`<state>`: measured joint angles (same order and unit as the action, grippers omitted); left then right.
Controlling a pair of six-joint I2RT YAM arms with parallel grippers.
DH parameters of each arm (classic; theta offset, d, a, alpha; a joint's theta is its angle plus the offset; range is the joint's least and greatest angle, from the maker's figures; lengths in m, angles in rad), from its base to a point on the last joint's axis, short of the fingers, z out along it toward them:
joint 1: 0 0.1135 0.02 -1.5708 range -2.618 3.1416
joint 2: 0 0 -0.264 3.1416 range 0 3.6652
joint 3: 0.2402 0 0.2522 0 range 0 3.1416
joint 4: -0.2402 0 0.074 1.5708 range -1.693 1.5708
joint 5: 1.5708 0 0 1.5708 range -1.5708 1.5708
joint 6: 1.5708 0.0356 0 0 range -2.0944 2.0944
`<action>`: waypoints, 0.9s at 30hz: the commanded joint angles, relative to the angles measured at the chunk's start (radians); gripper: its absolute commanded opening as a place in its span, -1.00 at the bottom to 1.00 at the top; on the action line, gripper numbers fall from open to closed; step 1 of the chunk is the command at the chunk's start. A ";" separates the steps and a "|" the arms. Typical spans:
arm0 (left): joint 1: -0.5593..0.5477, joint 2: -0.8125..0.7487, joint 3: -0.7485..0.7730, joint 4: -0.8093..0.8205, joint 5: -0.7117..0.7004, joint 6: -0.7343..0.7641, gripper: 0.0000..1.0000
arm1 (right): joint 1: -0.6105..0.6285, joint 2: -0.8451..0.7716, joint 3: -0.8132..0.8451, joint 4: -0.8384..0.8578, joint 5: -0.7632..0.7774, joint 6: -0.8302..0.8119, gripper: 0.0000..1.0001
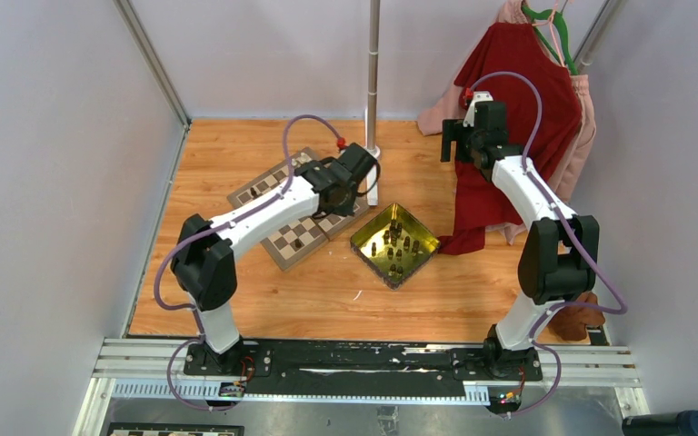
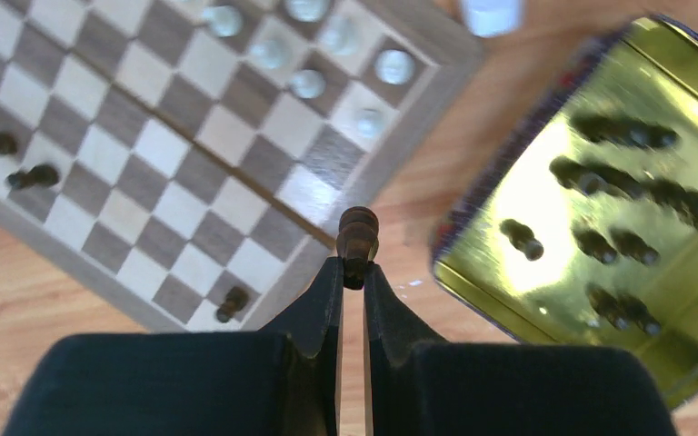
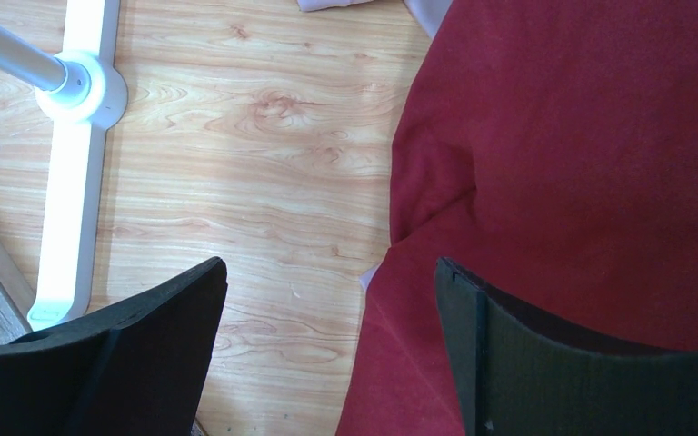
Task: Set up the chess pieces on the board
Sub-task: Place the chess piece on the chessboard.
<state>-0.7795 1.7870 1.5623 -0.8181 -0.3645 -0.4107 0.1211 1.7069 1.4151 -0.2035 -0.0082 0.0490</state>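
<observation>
The wooden chessboard lies at the left of the table; it also shows in the left wrist view. Several cream pieces stand near its far corner. A few dark pieces stand along its near-left edge, one more near the corner. My left gripper is shut on a dark brown piece, held above the board's right rim. Several dark pieces lie in the shiny yellow tray. My right gripper is open and empty, high at the back, over the red cloth's edge.
A red garment hangs from a rack at the back right and drapes onto the table. A white pole stand rises behind the board. The yellow tray lies right of the board.
</observation>
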 commanded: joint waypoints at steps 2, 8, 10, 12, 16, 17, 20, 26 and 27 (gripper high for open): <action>0.125 -0.076 -0.039 -0.026 -0.055 -0.146 -1.00 | -0.008 -0.042 -0.015 0.000 -0.021 0.017 0.76; 0.260 -0.104 -0.064 -0.026 -0.057 -0.210 -1.00 | 0.007 -0.045 -0.007 -0.009 -0.024 0.018 0.75; 0.304 -0.111 -0.080 -0.026 -0.051 -0.235 -1.00 | 0.010 -0.046 -0.008 -0.009 -0.024 0.017 0.75; 0.345 -0.120 -0.105 -0.022 -0.048 -0.262 -1.00 | 0.013 -0.046 -0.006 -0.012 -0.025 0.020 0.75; 0.428 -0.142 -0.154 0.009 -0.039 -0.303 -1.00 | 0.021 -0.043 -0.005 -0.014 -0.025 0.019 0.75; 0.454 -0.147 -0.163 0.016 -0.035 -0.312 -1.00 | 0.022 -0.042 -0.005 -0.016 -0.026 0.019 0.75; 0.511 -0.155 -0.183 0.030 -0.028 -0.332 -1.00 | 0.026 -0.040 -0.005 -0.017 -0.026 0.019 0.75; 0.608 -0.158 -0.210 0.062 0.002 -0.360 -1.00 | 0.032 -0.037 -0.005 -0.020 -0.025 0.017 0.75; 0.623 -0.158 -0.215 0.067 0.008 -0.362 -1.00 | 0.033 -0.036 -0.006 -0.022 -0.025 0.016 0.75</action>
<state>-0.1997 1.6630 1.3655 -0.7872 -0.3759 -0.7353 0.1383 1.6958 1.4151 -0.2039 -0.0265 0.0578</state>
